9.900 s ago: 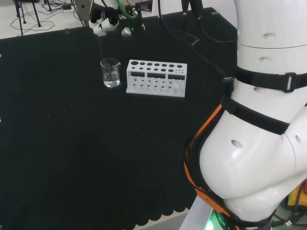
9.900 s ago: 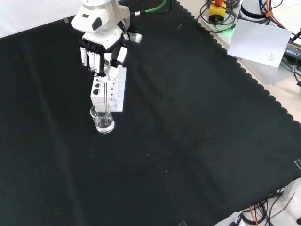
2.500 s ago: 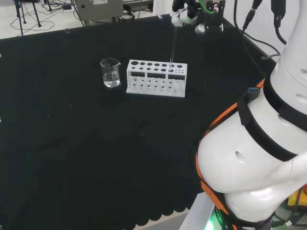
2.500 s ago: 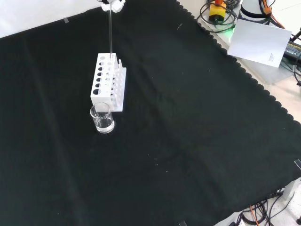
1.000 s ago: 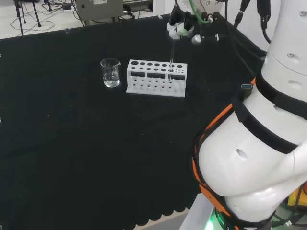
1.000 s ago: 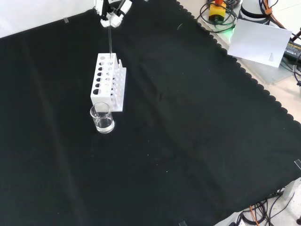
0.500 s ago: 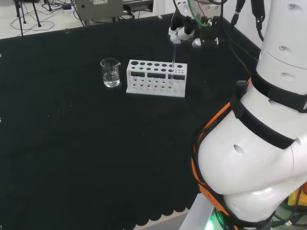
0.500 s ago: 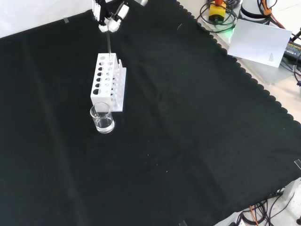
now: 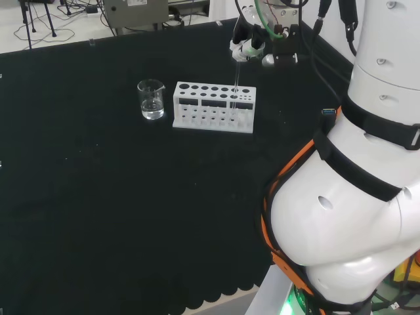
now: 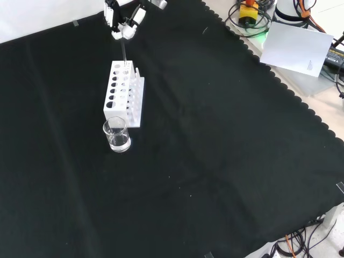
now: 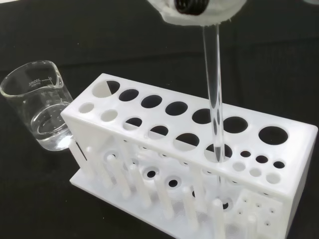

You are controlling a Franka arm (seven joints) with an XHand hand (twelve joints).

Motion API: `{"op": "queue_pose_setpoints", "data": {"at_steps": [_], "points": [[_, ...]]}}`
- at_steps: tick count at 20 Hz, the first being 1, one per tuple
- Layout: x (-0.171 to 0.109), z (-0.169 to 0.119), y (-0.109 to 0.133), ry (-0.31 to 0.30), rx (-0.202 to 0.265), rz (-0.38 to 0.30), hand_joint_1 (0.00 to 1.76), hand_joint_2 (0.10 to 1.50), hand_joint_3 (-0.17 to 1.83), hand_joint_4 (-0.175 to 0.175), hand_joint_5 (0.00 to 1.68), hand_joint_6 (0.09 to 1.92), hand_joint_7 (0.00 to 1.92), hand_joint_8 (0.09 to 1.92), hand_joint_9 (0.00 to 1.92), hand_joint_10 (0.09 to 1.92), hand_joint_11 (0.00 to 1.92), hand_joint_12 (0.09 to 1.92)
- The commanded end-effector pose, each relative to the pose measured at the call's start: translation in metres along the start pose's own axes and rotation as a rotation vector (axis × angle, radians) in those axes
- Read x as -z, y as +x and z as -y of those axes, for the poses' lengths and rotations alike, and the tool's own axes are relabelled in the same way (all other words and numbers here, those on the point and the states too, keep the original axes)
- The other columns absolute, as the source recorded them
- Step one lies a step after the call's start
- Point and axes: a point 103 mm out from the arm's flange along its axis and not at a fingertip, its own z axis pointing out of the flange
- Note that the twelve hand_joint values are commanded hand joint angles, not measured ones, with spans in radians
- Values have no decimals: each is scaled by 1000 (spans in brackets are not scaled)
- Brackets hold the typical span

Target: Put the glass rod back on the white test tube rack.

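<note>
The white test tube rack (image 9: pixel 213 106) (image 10: pixel 124 94) (image 11: pixel 189 149) stands on the black cloth. The clear glass rod (image 9: pixel 235 85) (image 10: pixel 124 52) (image 11: pixel 213 99) stands nearly upright, its lower end down through one of the rack's larger holes near the end away from the beaker. The hand (image 9: pixel 249 44) (image 10: pixel 123 25) hangs above that end of the rack, fingers pinched on the rod's top. In the wrist view a blurred white part of the hand (image 11: pixel 199 10) covers the rod's upper end.
A small glass beaker (image 9: pixel 151 100) (image 10: pixel 116 135) (image 11: pixel 39 112) with a little clear liquid stands just off the rack's other end. The arm's white links (image 9: pixel 354 164) rise at the head view's right. Paper and cables (image 10: pixel 298 45) lie beyond the cloth's scalloped edge.
The hand carried the rod from above the beaker to the rack's far end. Over the last second it has come lower, and the rod has sunk deeper into its hole.
</note>
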Motion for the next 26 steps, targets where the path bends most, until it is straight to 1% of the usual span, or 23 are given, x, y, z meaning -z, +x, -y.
{"op": "queue_pose_setpoints", "data": {"at_steps": [1,5,7,8,9,10,11,12,14,16,18,20,24,26], "points": [[-6,-4,-1,17,-1,-9,1293,1060,0,-175,1164,376,1119,1099,1709,628,1196,853],[-9,-6,-3,35,-1,-28,1293,1057,-1,-175,1158,392,1134,1074,1718,631,1203,855],[-11,-7,-4,66,3,-42,1297,1046,-9,-175,1151,435,1191,966,1735,627,1230,851],[-11,-7,-4,81,5,-51,1299,1040,-16,-175,1125,512,1240,855,1748,617,1255,844],[-12,-7,-4,95,8,-55,1298,1041,-18,-175,1076,628,1268,771,1760,608,1281,839],[-12,-8,-3,101,11,-53,1335,1028,-43,-175,1005,723,1286,664,1767,602,1301,837],[-12,-8,-3,102,13,-55,1364,1031,-83,-175,918,805,1287,607,1772,599,1318,834],[-11,-8,-2,103,15,-53,1356,1013,-123,-175,821,864,1218,619,1775,598,1333,828],[-9,-8,-2,99,17,-55,1347,977,-163,-175,651,914,1058,720,1773,609,1352,825],[-6,-7,-1,97,20,-54,1358,944,-173,-175,513,894,943,759,1771,619,1365,828],[-4,-5,0,95,20,-53,1368,920,-175,-175,433,849,876,777,1767,631,1375,832],[-1,-3,-1,88,16,-53,1375,904,-175,-175,399,799,841,779,1764,642,1379,838],[7,2,-4,74,5,-53,1385,891,-175,-175,381,766,821,774,1761,648,1380,842],[14,13,-11,70,-1,-55,1387,888,-175,-175,391,744,823,768,1758,656,1377,849]]}}
